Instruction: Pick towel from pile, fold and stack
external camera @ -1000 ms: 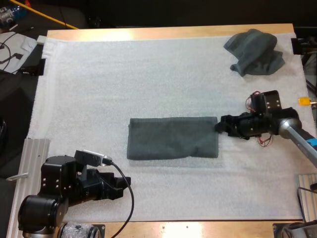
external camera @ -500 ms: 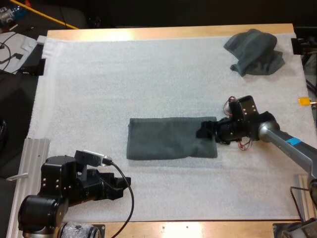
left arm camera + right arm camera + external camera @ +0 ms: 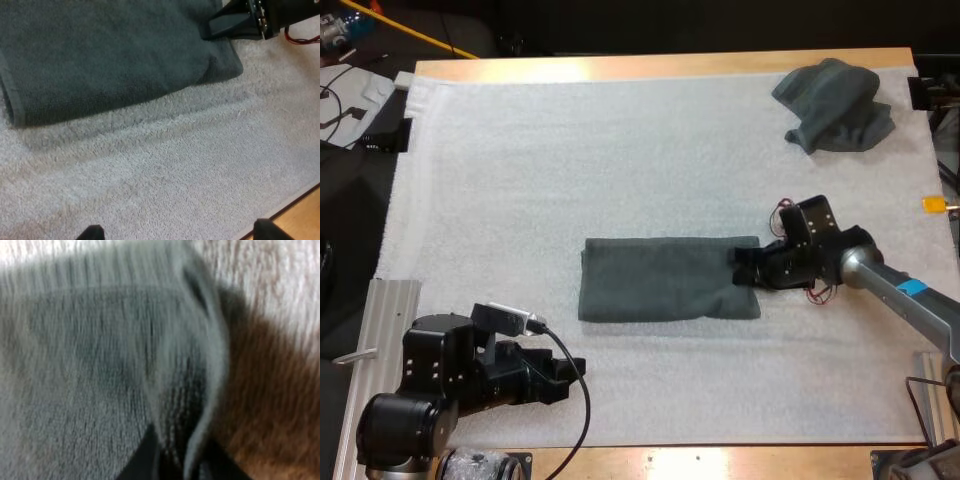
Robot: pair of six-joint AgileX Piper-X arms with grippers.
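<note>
Open mat [image 3: 570, 160] left, far side; folded towel [image 3: 660, 280] at centre, crumpled towel [image 3: 835, 105] far-right corner obstruct.

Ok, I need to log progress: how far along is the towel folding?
Done: one towel lies on the mat, folded into a long strip. In hand: the right gripper pinches its right end, likely for the next fold; the left gripper rests open. Left: finishing this fold, then the crumpled towel.

We log our left arm [image 3: 450, 375] as matte black, blocky housings over rounded joint drums, our right arm [image 3: 898, 290] as a silver-grey tube with a blue band, ending in a black wrist block and black-fingered right gripper [image 3: 740, 268].
</note>
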